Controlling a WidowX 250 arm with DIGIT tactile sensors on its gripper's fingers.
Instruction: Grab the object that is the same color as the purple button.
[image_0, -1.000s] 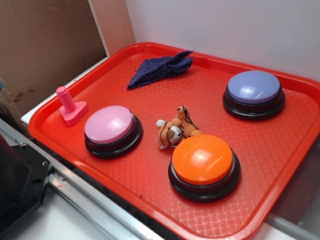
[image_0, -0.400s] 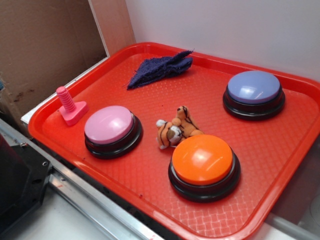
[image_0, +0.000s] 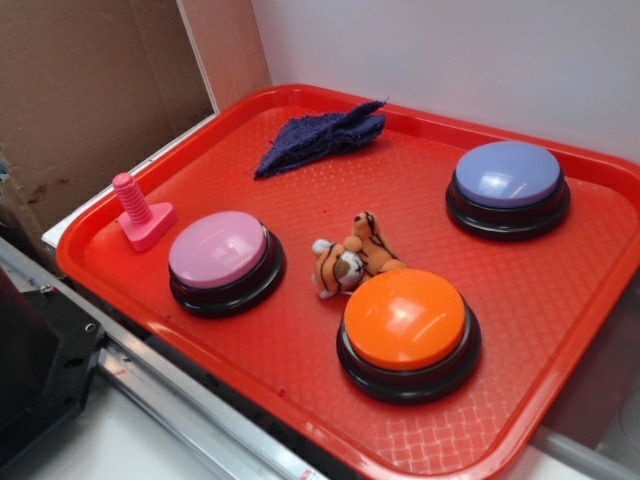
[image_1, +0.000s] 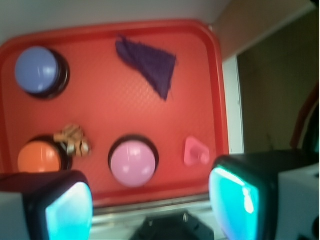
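The object, a dark navy-purple fuzzy cloth (image_0: 322, 136) (image_1: 149, 64), lies flat at the far end of the red tray (image_0: 300, 350) (image_1: 100, 30). The purple button (image_0: 507, 186) (image_1: 38, 71) stands at the tray's far right in the exterior view. In the wrist view my gripper (image_1: 152, 200) is open, high above the tray's near edge, its teal pads (image_1: 70, 212) wide apart with nothing between them. The gripper does not show in the exterior view.
A pink-topped button (image_0: 224, 260) (image_1: 132, 162), an orange-topped button (image_0: 407, 330) (image_1: 39, 157) and a small tiger plush (image_0: 350, 262) (image_1: 72, 141) share the tray. A pink bolt (image_0: 140, 212) (image_1: 196, 151) stands near the left rim. A cardboard wall (image_0: 90, 100) rises at left.
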